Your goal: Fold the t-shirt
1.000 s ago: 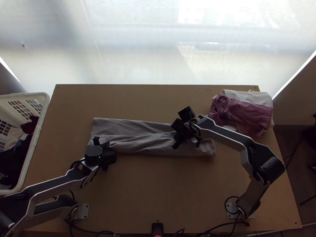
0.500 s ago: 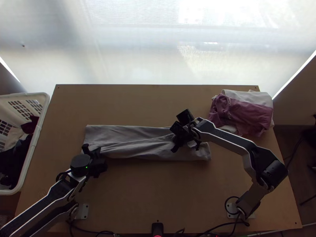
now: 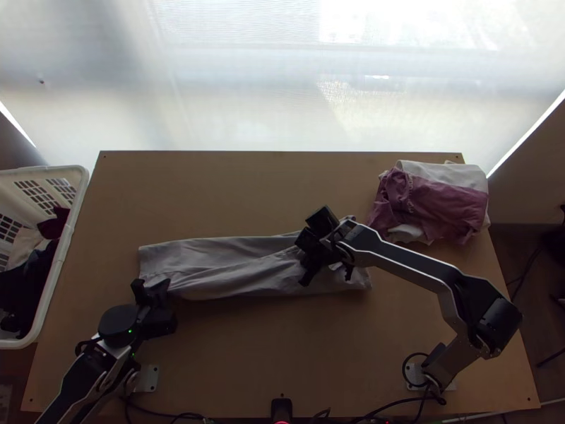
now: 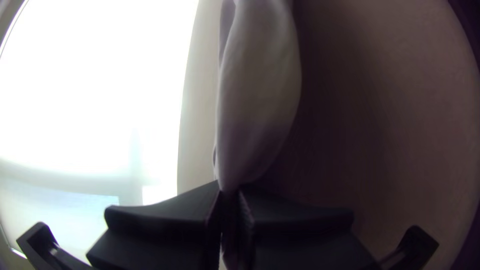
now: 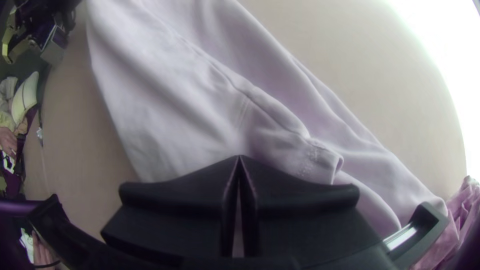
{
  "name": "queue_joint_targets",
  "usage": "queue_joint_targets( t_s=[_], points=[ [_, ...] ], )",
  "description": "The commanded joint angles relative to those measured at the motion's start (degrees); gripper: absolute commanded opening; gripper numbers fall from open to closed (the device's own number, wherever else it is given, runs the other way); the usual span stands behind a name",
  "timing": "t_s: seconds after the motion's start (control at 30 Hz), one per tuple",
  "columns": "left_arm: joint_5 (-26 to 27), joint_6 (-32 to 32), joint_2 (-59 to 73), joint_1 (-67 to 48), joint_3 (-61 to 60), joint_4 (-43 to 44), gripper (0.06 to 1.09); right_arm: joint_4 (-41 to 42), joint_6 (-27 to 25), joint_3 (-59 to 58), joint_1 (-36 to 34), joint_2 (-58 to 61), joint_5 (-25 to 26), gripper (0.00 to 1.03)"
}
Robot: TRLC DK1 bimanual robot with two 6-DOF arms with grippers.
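One white laundry basket (image 3: 78, 212) beside the desk (image 3: 247, 360) at your far left, dark, red and pale clothes (image 3: 28, 279) inside. Next, your left pincer (image 3: 157, 290): closed on the grey t-shirt (image 3: 233, 275), gripping its left end at the near corner, cloth pinched between the fingers. You've got the shirt lying lengthwise across the middle of the desk as a long folded strip, creased along its length, a seam and small hemmed edge showing in your right wrist view. Your right pincer (image 3: 326, 253) is over the strip's right part, fingertips together at the cloth; can't tell if any is caught. Far right, you have pink and white garments (image 3: 441, 201), stacked at the desk's far corner, near the shirt.
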Motion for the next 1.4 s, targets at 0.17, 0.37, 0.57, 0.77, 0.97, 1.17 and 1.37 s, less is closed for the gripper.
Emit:
queue_joint_targets(
  t_s=[0.17,0.37,0.57,0.77,0.97,1.17,1.37],
  points=[
    [1.25,-12.83,14.76,-1.26,9.54,2.57,0.1,-1.52,-0.09,-0.63,1.12,-2.67,-0.51,0.03],
    [2.39,-22.15,30.94,-3.55,21.76,3.63,0.1,-1.96,0.35,0.16,1.12,-4.86,-1.39,0.03],
    [2.3,-26.9,40.34,-10.31,28.0,3.01,0.1,-3.37,0.35,0.51,0.68,-7.24,-1.74,0.03],
    [2.21,-25.23,43.59,-15.23,29.05,4.07,0.1,-4.6,0.44,-0.46,-0.47,-10.49,-1.74,0.03],
    [1.86,-18.99,45.96,-18.4,29.93,7.14,0.1,-5.56,1.05,-1.25,-3.1,-14.36,-1.74,0.03],
    [1.95,-15.03,50.45,-20.68,33.18,9.96,0.1,-6.27,1.76,-2.92,-8.38,-18.4,-2.0,0.03],
    [2.39,-11.96,57.48,-24.11,36.61,14.17,0.1,-6.97,1.93,-6.26,-12.33,-22.27,-2.18,0.03]
  ],
)
